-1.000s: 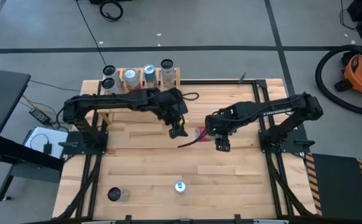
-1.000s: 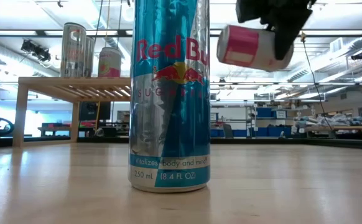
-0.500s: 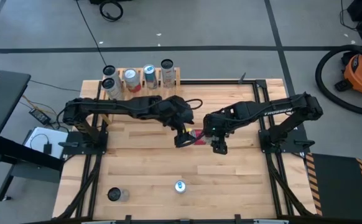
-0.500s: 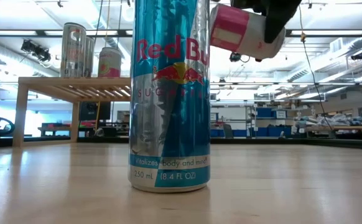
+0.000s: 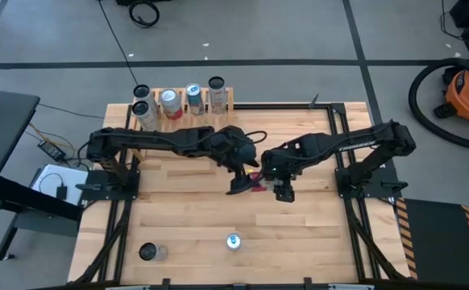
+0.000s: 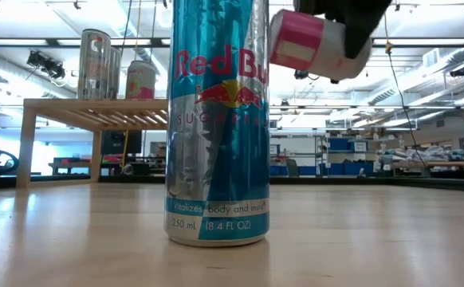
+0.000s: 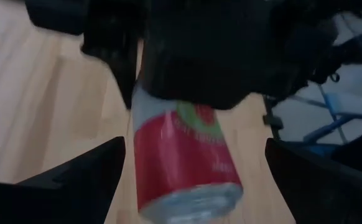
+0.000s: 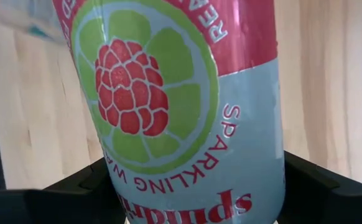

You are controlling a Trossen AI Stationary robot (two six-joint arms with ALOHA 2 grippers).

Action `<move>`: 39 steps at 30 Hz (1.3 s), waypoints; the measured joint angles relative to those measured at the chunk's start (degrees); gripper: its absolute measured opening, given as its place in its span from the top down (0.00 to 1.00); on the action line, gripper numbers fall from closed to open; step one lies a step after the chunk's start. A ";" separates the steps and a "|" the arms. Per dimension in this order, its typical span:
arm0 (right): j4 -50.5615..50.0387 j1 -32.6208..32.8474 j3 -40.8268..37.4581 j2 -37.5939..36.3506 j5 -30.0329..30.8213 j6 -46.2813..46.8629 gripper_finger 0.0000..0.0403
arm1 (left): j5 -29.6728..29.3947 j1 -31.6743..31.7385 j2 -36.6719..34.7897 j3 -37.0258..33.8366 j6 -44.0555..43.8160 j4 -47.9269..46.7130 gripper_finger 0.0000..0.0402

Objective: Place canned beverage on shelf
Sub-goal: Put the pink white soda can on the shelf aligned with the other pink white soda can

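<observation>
Pale wooden shelf [image 5: 182, 103] sits at eleven o'clock on the table [image 5: 186, 217], carrying several cans. Left claw [image 5: 241, 184] hangs near the table's centre, its fingers spread wide on either side of the pink-and-white can [image 5: 256, 179] without pinching it. Right claw [image 5: 280, 182] grips that can, held sideways in the air. A blue can [image 5: 233, 241] stands at six o'clock.

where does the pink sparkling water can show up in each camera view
High view: pink can, table centre, between both grippers.
Low view: upper right, in the air.
Left wrist view: centre.
Right wrist view: fills the frame.
Shared landmark: right gripper holding it.
</observation>
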 joint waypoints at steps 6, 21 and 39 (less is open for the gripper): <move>-3.99 0.42 -0.02 2.89 -0.04 -1.72 0.25 | 0.21 0.00 2.18 -0.07 -2.15 -2.80 0.03; -0.16 2.83 -0.07 4.66 0.17 -3.33 0.25 | 4.01 -0.74 5.54 0.00 -3.19 -1.52 0.03; -2.20 4.35 7.16 11.39 3.22 -8.68 0.25 | 11.64 -1.36 8.61 -0.02 -3.66 -4.72 0.03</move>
